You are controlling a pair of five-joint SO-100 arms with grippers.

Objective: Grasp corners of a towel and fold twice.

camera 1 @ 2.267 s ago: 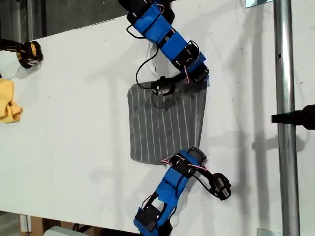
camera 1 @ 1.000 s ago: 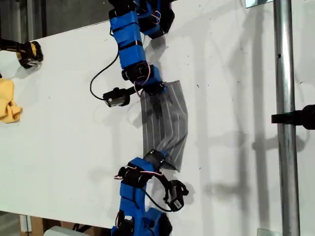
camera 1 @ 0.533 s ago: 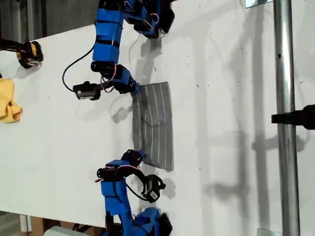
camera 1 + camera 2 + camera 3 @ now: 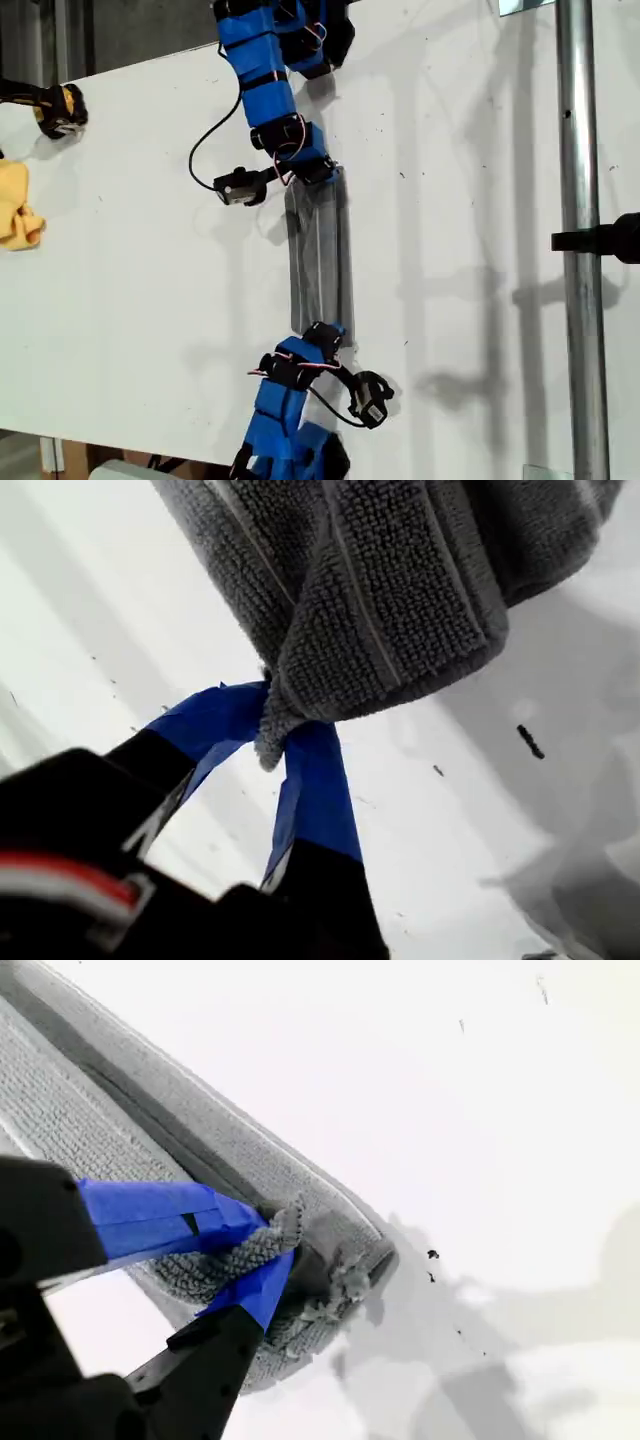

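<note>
In the exterior view the towel (image 4: 320,250) is hanging or lying as one narrow grey strip near the middle of the desk (image 4: 150,300), stretched between two blue arms, one at its far end and one at its near end. The first claw (image 4: 275,735) is clenching a bunched corner of it, with the cloth sagging above the blue fingers. The second claw (image 4: 275,1250) is pinching another corner, where the layers are lying on the desk.

I think the weak point is the first grip. Only a small tuft is sitting between the tips, so a pull along the strip could draw it out. If the two arms are not travelling evenly, the layers could also twist or slide apart and the fold would come out crooked. I cannot tell which arm in the exterior view is carrying which claw.

Counting: one towel, two arms, two claws, two corners gripped, one yellow cloth (image 4: 18,215) at the exterior view's left edge, and one metal pole (image 4: 575,250) at its right.
</note>
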